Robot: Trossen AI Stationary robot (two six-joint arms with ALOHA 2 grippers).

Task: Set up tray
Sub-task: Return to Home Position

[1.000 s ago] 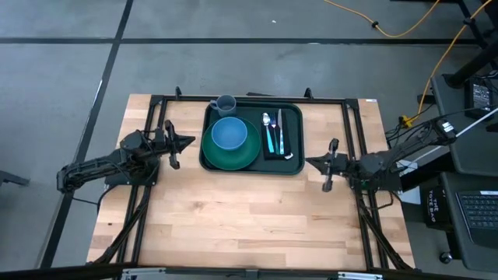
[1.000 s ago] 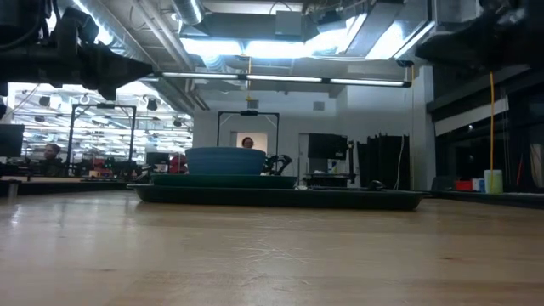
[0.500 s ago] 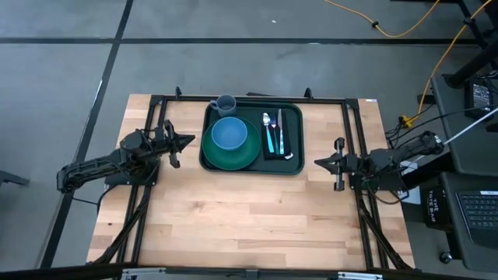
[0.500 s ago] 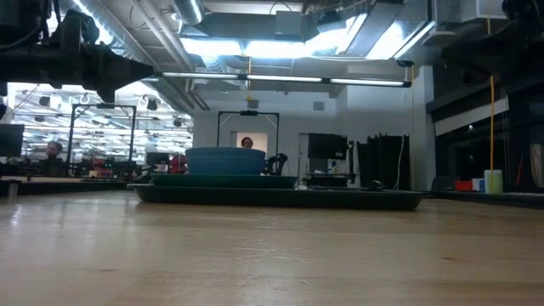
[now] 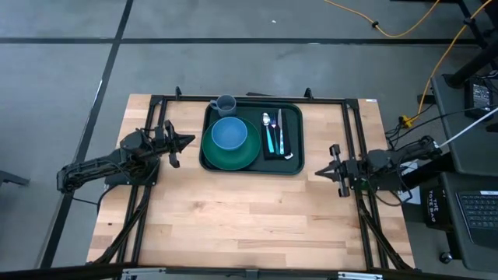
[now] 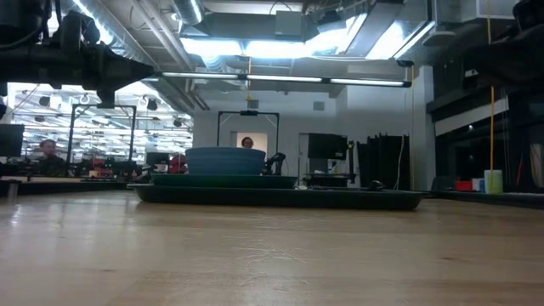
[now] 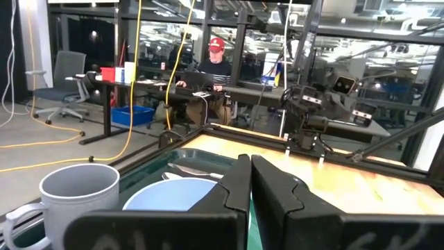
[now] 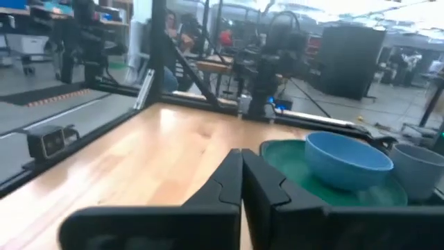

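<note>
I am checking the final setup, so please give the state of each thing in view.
tray, lying flat, loaded
green plate, on the tray, under the bowl
blue bowl, upright, empty
grey mug, upright
black napkin, flat, under cutlery
cutlery, lying on the napkin
left gripper, shut, empty
right gripper, shut, empty

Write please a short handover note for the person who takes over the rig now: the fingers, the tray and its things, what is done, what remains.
Left gripper: fingers shut, empty, beside the tray's left edge.
Right gripper: fingers shut, empty, off the tray's near right corner.
On the tray: blue bowl on green plate; black napkin carrying three pieces of cutlery side by side; grey mug at the far left corner.
Done: the tray looks fully set.
Left: probably only parking both arms.
</note>
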